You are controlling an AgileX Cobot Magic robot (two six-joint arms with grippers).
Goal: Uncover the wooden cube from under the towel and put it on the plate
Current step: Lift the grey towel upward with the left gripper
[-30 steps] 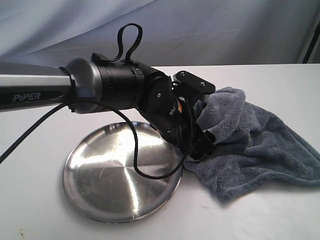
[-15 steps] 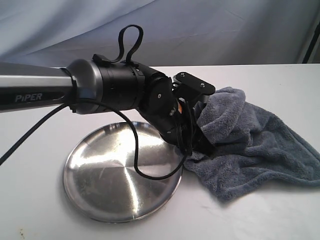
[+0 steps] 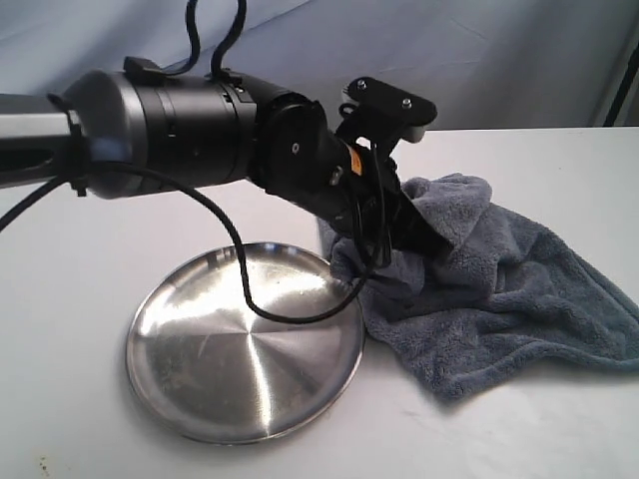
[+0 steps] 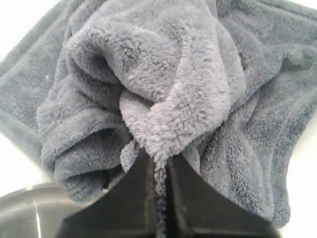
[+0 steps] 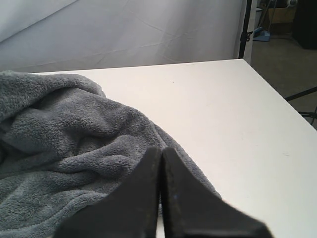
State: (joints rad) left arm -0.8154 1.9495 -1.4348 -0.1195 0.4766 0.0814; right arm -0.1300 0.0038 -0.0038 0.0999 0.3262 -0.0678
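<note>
Robot lab or recording-studio setup is indicated. A white table (image 3: pixel 559 439) is backed by a draped grey-blue cloth backdrop (image 3: pixel 479 60), studio-style. A black robot arm (image 3: pixel 170 130) with exposed cabling is reached over it. The plate (image 3: pixel 200 369) and the towel (image 3: pixel 519 299) are laid on the bare tabletop. Past the table edge, a black stand pole (image 5: pixel 246 29), a tripod leg (image 5: pixel 302 94) and stored clutter (image 5: pixel 277 15) on a plain floor are seen.

Grey, perhaps bluish towel (image 3: pixel 519 299); silver plate (image 3: pixel 220 374)
</note>
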